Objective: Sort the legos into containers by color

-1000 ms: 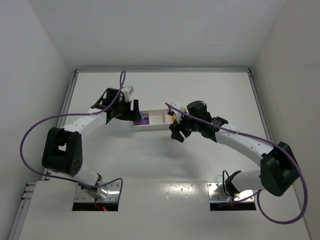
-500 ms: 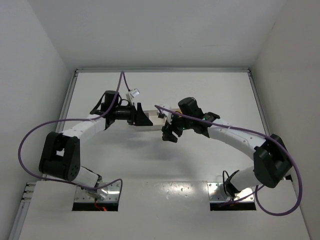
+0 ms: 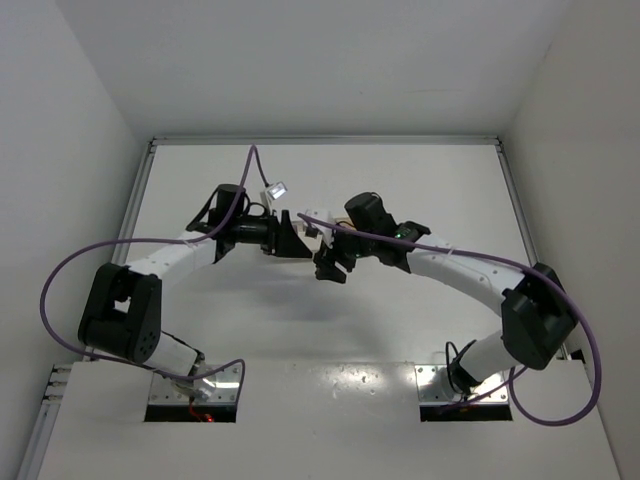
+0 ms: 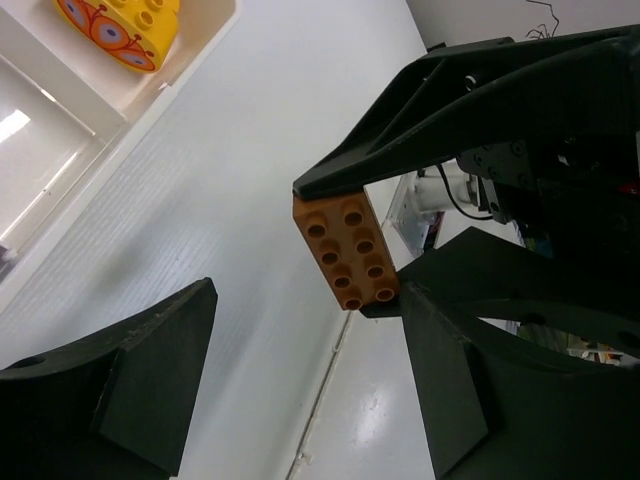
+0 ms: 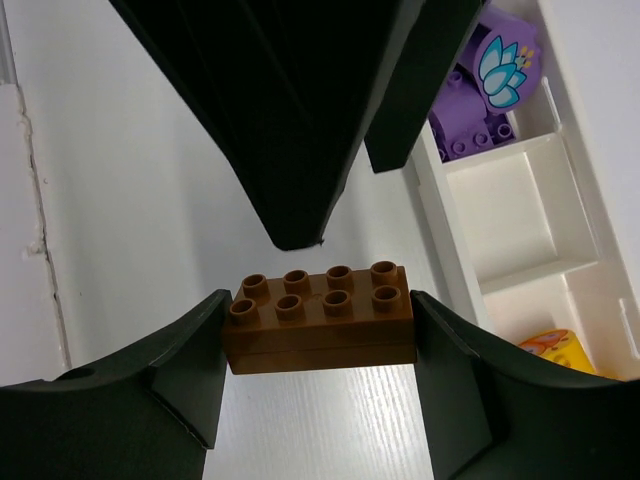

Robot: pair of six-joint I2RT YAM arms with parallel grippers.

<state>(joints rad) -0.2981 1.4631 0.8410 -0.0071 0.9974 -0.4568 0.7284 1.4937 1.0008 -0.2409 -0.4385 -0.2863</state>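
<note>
Black grippers meet at frame centre in top view: left gripper (image 3: pixel 293 238) and right gripper (image 3: pixel 330 264) nearly tip to tip; anything between them too small to tell. Left wrist: own jaws stand wide, nothing in them; brown lego (image 4: pixel 345 250), 2x4 studs, sits mid-frame pinched by the right gripper's fingers; yellow lego (image 4: pixel 120 25) in white tray (image 4: pixel 140 125) upper left. Right wrist: brown lego low centre, clamped across its short ends, just left of tray; purple lego (image 5: pixel 480 90) in upper-right compartment, middle compartment (image 5: pixel 510 220) shows nothing, yellow lower right. Prob light, rigid, slick plastic; flat end faces best hold, off-centre pinch could twist it.
</note>
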